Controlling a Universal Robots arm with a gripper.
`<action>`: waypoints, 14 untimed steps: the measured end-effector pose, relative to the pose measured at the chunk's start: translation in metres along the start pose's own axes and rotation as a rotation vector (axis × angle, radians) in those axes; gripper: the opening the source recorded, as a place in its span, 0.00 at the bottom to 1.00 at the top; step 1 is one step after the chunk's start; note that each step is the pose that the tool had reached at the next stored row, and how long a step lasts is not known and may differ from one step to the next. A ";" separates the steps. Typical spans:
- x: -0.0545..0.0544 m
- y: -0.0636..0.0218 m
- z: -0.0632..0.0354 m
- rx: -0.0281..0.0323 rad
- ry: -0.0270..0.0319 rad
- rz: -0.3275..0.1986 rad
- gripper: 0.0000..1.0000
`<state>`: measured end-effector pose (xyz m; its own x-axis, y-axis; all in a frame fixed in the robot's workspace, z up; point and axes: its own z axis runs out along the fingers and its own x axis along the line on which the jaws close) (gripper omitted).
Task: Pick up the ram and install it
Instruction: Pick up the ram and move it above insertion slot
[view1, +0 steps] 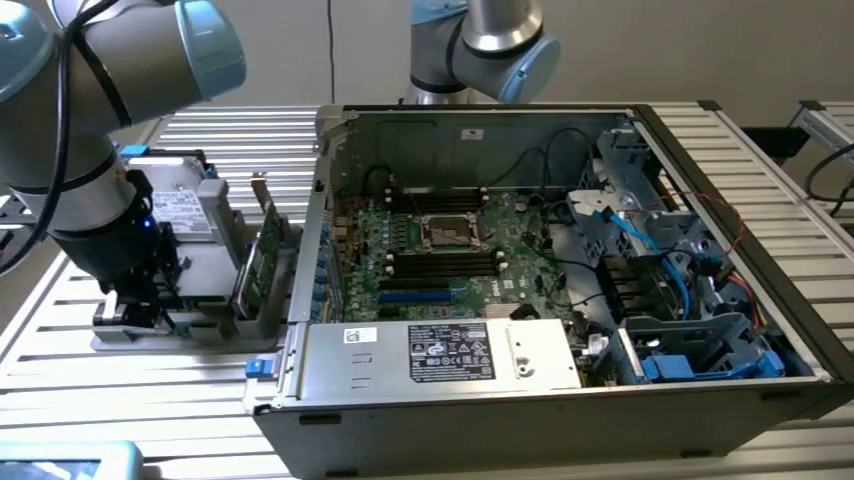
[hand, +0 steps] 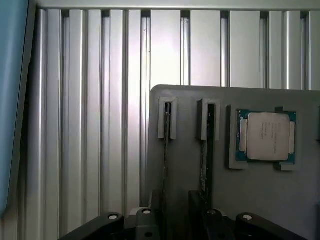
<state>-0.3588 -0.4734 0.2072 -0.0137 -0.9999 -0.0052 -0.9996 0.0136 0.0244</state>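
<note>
In the wrist view the ram (hand: 205, 165) is seen edge-on as a thin green strip standing in a slot of the grey holder (hand: 260, 200). A second thin board (hand: 166, 150) stands in the neighbouring slot. My gripper (hand: 177, 227) hangs just over the near ends of these two slots, open, with its black fingers (hand: 145, 222) spread and nothing held. In the exterior view the gripper (view1: 140, 300) is lowered onto the holder (view1: 200, 338) at the exterior view's left of the open computer case (view1: 534, 390), and it hides the slots beneath it.
A processor chip (hand: 265, 136) lies in a recess of the holder beside the slots. A taller green card with a metal bracket (view1: 271, 235) stands between the gripper and the case. The motherboard (view1: 441, 250) lies inside the case. A second arm (view1: 481, 45) stands behind it.
</note>
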 end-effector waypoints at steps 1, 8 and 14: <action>0.000 -0.0001 0.0004 -0.0006 0.0000 0.000 0.36; 0.001 -0.0018 0.0044 -0.0011 -0.0001 0.000 0.36; 0.002 -0.0022 0.0069 -0.0013 0.0001 0.000 0.36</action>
<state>-0.3567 -0.4750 0.2002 -0.0138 -0.9999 -0.0051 -0.9996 0.0137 0.0257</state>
